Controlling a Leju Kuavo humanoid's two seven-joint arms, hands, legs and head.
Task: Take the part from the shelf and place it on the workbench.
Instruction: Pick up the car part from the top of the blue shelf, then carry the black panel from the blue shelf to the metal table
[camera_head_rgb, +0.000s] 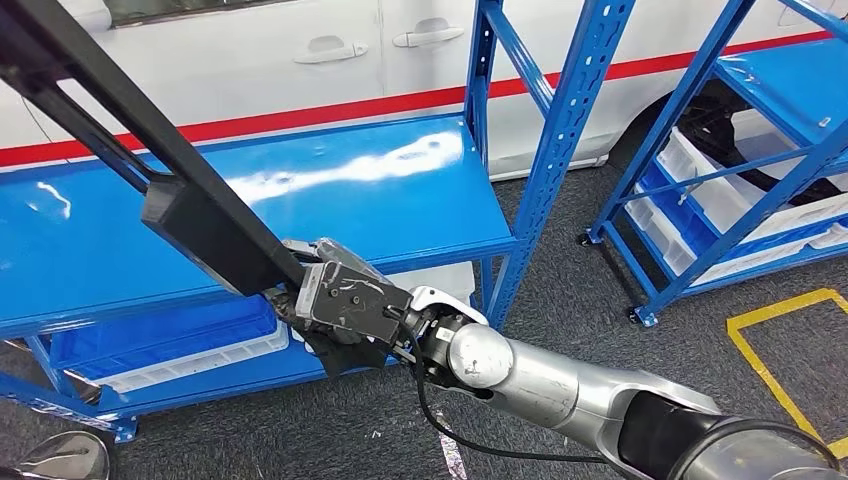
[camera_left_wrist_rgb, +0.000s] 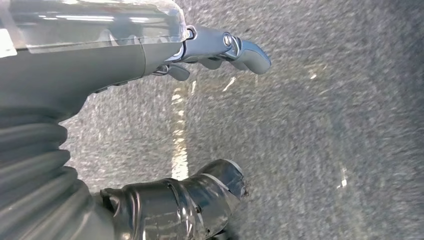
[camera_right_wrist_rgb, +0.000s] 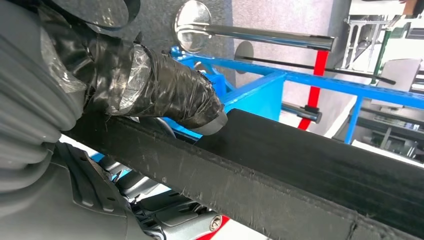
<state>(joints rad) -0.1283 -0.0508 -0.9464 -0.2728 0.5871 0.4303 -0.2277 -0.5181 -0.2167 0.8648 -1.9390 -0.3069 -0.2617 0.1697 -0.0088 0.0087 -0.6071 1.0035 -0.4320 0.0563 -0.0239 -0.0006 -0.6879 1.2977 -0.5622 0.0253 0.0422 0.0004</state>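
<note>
Nearest to me, my right hand (camera_head_rgb: 345, 305) gripped the long black flat bar with a thicker block at its lower end (camera_head_rgb: 190, 215), the part I was meant to carry to the workbench. In the right wrist view the tape-wrapped thumb (camera_right_wrist_rgb: 170, 95) pressed onto the top face of that bar, and the other fingers were closed around it from beneath, though I could not see exactly how far they wrapped. I held it at its lower end, so nearly all its length ran up and away over the blue metal shelf board (camera_head_rgb: 330, 190) toward the picture's corner. That was my main worry: with so much bar beyond the grip, I judged it could pivot or slide in the fingers, and any turn of my body could swing the far end into the blue shelf upright (camera_head_rgb: 565, 130) or the white vehicle with a red stripe (camera_head_rgb: 300, 70) behind the rack.

My left hand (camera_left_wrist_rgb: 200, 120) hung over the grey carpet floor (camera_left_wrist_rgb: 325, 150), fingers apart, holding and touching nothing.
</note>
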